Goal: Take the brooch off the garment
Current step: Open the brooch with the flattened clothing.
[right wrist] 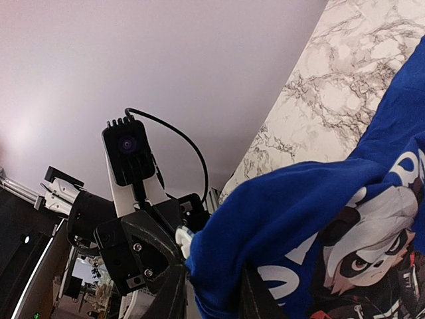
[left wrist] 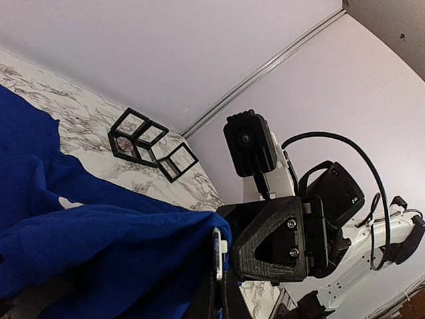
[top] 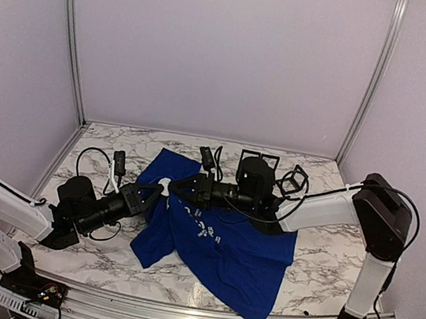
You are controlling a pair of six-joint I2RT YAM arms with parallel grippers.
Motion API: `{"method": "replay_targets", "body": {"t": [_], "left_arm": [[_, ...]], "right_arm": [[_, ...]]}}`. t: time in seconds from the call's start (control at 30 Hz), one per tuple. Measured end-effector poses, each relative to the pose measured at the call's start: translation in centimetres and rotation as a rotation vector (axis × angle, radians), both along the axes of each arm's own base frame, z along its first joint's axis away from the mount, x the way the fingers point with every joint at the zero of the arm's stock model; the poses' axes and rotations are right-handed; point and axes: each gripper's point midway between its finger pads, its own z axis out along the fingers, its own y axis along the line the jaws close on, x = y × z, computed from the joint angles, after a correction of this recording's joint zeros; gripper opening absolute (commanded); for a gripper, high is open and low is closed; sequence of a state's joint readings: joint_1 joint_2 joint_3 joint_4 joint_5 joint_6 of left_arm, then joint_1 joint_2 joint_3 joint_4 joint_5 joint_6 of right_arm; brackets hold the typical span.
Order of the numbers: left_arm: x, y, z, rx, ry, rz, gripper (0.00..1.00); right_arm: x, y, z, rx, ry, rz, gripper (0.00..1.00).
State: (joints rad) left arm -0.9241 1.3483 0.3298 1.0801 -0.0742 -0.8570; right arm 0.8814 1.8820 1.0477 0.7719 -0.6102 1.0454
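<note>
The garment, a royal-blue T-shirt, lies crumpled on the marble table, with one fold lifted between both arms. Its panda print shows in the right wrist view. The brooch is small and white and sits at the tip of that fold. My left gripper is shut on the brooch, which shows edge-on between its fingers. My right gripper faces it from the right, and its fingers press on either side of the blue fold just behind the brooch. The two grippers nearly touch.
Black wireframe cubes and a black frame stand at the back right of the table. Small black devices with cables are mounted on the two arms. Pale walls with metal rails enclose the table.
</note>
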Motion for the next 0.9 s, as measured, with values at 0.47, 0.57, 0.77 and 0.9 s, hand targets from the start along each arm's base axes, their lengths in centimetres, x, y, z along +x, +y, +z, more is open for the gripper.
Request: {"method": "replay_targets", "body": {"t": [0.47, 0.57, 0.77, 0.9], "left_arm": [[-0.04, -0.24, -0.41, 0.014, 0.001, -0.011, 0.00], [-0.05, -0.26, -0.38, 0.015, 0.000, -0.012, 0.00], [0.02, -0.30, -0.44, 0.019, -0.001, -0.011, 0.00], [0.05, -0.31, -0.44, 0.019, -0.001, -0.011, 0.00]], "right_arm": [[-0.20, 0.22, -0.54, 0.001, 0.004, 0.015, 0.15], [-0.22, 0.24, -0.51, 0.002, 0.005, 0.016, 0.14], [-0.19, 0.23, -0.55, 0.002, 0.005, 0.015, 0.12], [-0.19, 0.23, -0.55, 0.002, 0.005, 0.015, 0.12]]}}
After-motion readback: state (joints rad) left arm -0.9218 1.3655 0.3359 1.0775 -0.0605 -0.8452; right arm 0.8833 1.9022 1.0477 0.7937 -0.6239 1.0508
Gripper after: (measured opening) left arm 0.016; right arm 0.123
